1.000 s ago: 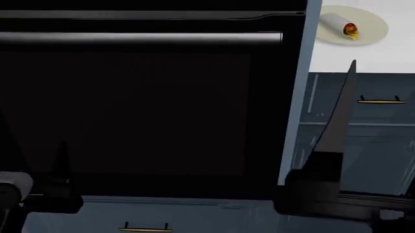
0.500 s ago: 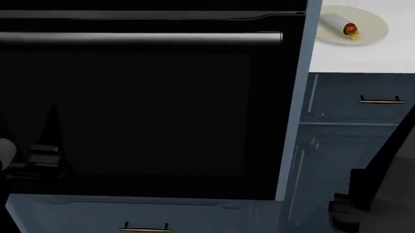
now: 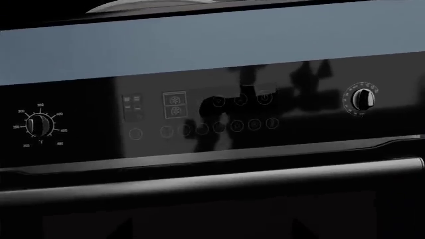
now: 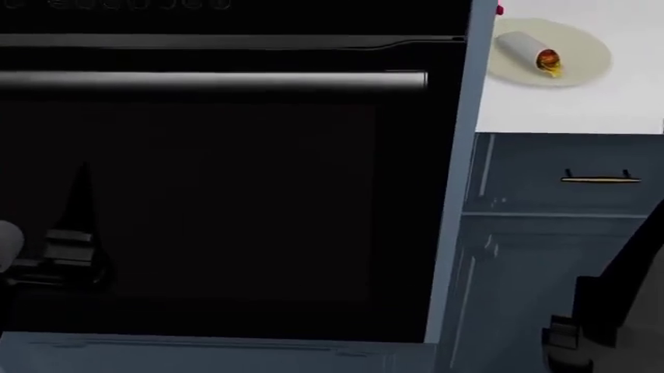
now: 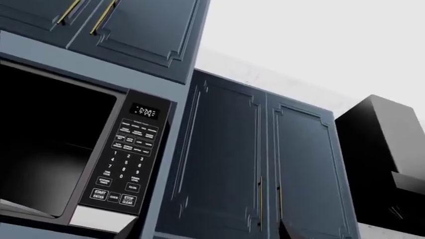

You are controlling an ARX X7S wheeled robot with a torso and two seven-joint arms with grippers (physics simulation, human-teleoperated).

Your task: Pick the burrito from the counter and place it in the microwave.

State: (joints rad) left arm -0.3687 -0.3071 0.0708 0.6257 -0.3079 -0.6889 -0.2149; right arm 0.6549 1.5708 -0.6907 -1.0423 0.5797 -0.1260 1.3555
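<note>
The burrito [image 4: 529,53], a pale rolled wrap with orange filling at its cut end, lies on a beige plate [image 4: 581,62] on the white counter [image 4: 612,105], at the upper right of the head view. My left gripper [image 4: 75,233] hangs low at the left before the black oven door, far from the burrito. In its wrist view the left gripper [image 3: 212,235] is open, with only two dark fingertips showing wide apart. My right arm [image 4: 617,311] sits at the lower right. The right gripper [image 5: 209,234] is open and empty, facing the microwave [image 5: 59,149], whose door stands open.
A black oven [image 4: 207,194] with a steel bar handle [image 4: 207,78] fills the left of the head view, its knobs [image 3: 363,98] in the left wrist view. A tiny red cherry [image 4: 499,9] lies beside the plate. Blue-grey cabinets [image 4: 560,249] stand below the counter and beside the microwave [image 5: 265,164].
The right arm swung from the middle right down to the lower right corner. The left gripper rose a little. The whole head view has slid slightly down and left.
</note>
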